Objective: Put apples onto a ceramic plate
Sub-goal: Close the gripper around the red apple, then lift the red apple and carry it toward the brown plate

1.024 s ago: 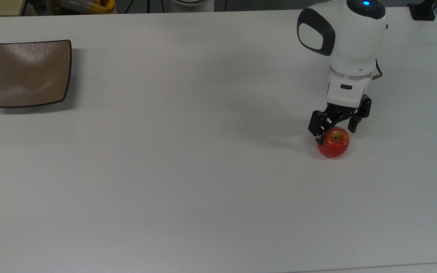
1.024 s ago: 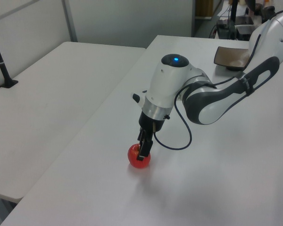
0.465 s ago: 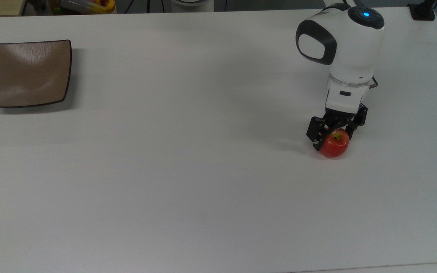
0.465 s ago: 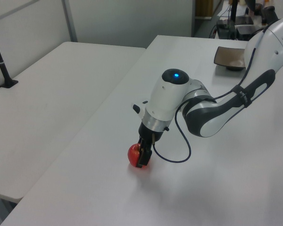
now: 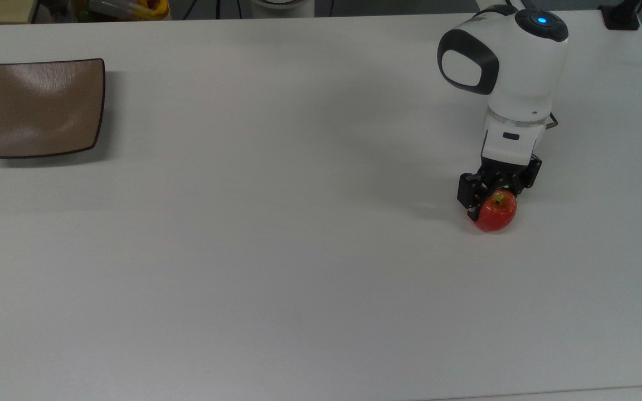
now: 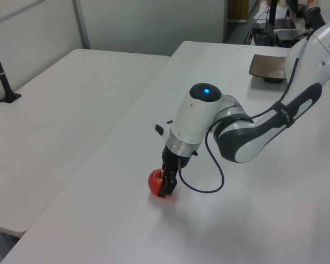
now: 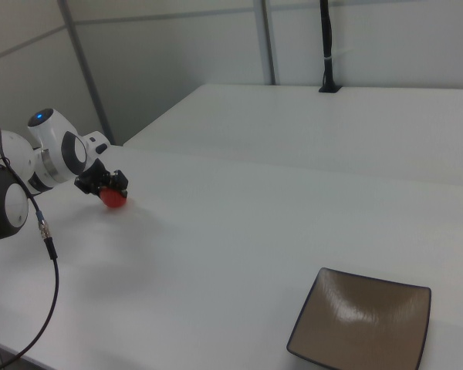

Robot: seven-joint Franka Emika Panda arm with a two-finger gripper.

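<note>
The small red apple (image 5: 497, 214) rests on the white table at the top view's right; it also shows as a red ball (image 6: 155, 181) in the left view and the apple (image 7: 114, 200) in the right view. My gripper (image 5: 496, 200) reaches down over it, one finger on each side, closing on the apple. The gripper (image 6: 166, 184) hides part of the fruit in the left view. The square tan-brown ceramic plate (image 5: 42, 108) lies far off at the top view's left with nothing on it. The plate (image 6: 268, 67) is seen at the left view's far end, and the plate (image 7: 363, 320) is near in the right view.
The white table (image 5: 298, 250) stretches bare between apple and plate. A second white table (image 6: 55, 126) stands beside it, with a black post (image 6: 0, 66) on it. My arm's cable (image 7: 46, 231) hangs below the wrist. Clutter (image 5: 131, 8) sits beyond the table's far edge.
My gripper has come down around the apple and its fingers have drawn in against it. The apple has shifted slightly toward the top view's right.
</note>
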